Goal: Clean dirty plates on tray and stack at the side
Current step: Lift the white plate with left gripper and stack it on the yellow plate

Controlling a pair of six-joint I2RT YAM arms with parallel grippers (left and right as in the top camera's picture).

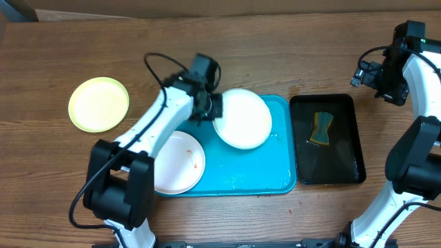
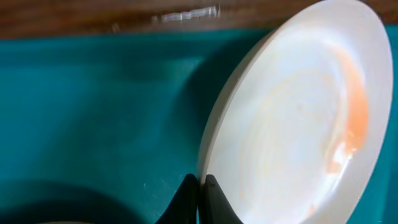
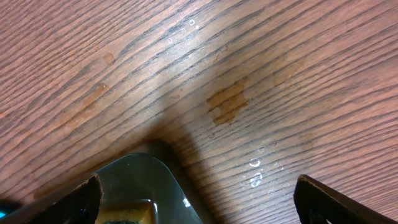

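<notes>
My left gripper point(image 1: 215, 109) is shut on the left rim of a white plate point(image 1: 242, 118) and holds it tilted over the far part of the turquoise tray point(image 1: 275, 176). In the left wrist view the jaws point(image 2: 200, 182) pinch the plate point(image 2: 292, 124) rim, and an orange smear runs along its right side. A second white plate point(image 1: 178, 162) with small orange smudges lies on the tray's left end. The yellow-green plate point(image 1: 98, 103) lies on the table at far left. My right gripper point(image 1: 366, 72) is open and empty, above the table beyond the black tray's far right corner.
A black tray point(image 1: 348, 148) right of the turquoise one holds water and a yellow-green sponge point(image 1: 321, 129); its corner shows in the right wrist view point(image 3: 143, 180). The wood there carries water drops and brown stains point(image 3: 227, 102).
</notes>
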